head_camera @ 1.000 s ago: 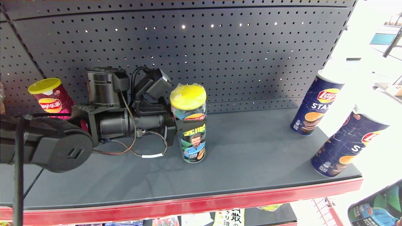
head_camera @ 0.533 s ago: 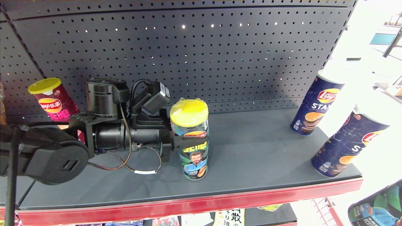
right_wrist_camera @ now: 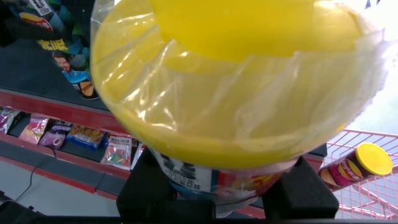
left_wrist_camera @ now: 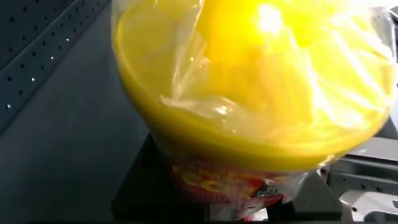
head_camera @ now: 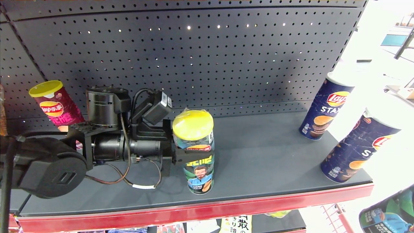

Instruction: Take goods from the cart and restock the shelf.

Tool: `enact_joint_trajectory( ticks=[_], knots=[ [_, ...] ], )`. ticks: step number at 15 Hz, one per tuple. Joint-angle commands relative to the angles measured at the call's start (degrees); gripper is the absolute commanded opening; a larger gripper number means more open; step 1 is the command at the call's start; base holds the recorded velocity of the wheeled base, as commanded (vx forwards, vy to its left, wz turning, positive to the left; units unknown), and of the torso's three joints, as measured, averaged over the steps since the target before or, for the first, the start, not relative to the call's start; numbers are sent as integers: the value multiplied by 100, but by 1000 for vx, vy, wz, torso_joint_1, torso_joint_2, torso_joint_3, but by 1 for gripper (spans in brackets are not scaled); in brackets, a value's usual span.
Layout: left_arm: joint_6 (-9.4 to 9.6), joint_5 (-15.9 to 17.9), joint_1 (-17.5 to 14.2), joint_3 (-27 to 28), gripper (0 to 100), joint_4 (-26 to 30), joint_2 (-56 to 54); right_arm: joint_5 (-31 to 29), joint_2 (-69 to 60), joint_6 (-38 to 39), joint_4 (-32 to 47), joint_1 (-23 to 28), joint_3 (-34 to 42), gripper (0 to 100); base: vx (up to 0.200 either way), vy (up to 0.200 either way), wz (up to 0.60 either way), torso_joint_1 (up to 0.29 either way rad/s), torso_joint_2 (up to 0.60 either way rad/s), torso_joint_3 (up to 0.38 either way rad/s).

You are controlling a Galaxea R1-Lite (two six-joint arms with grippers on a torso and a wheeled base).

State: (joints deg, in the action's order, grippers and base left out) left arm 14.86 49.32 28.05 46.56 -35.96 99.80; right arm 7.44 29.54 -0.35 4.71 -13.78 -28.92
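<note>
While L end effector [head_camera: 193, 154] grips, film-wrapped can [head_camera: 198, 174] stands

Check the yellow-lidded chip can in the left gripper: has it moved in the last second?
Yes. Held by the left gripper, the chip can has come forward toward the shelf's red front edge; the blue cans stayed put.
</note>
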Motion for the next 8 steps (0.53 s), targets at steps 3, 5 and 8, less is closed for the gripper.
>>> enact_joint_trajectory(
  ticks=[3,5,8],
  knots=[
    [-36,130,-10,-15,0,10,-75,3,8,-9,4,-2,0,0,0,0,0,0,0,0],
    [-36,139,-10,-33,0,19,-75,3,8,-9,4,-2,0,0,0,0,0,0,0,0],
    [-27,86,-19,-217,0,10,-75,3,8,-9,4,-2,9,0,0,0,0,0,0,0]
  ],
)
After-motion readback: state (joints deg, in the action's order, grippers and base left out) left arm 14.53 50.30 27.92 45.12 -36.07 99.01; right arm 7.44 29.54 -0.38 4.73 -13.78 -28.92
